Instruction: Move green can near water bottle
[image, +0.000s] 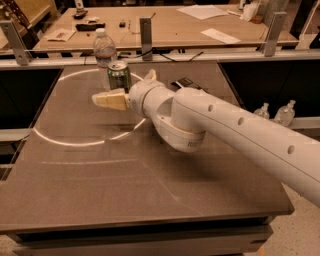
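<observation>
The green can (119, 74) stands upright on the dark table (100, 190) near its far edge. The water bottle (104, 51), clear with a white cap, stands just behind and left of the can, almost touching it. My gripper (123, 86) is open right in front of the can. One cream finger (111, 100) lies low to the can's front left and the other (150, 75) points up on its right. Neither finger grips the can. The white arm reaches in from the lower right.
A flat black device (183, 82) lies on the table right of the gripper. A white arc (75, 142) is marked on the tabletop. A metal rail with posts (145, 31) borders the far edge. Two small clear bottles (275, 111) stand off the table's right side.
</observation>
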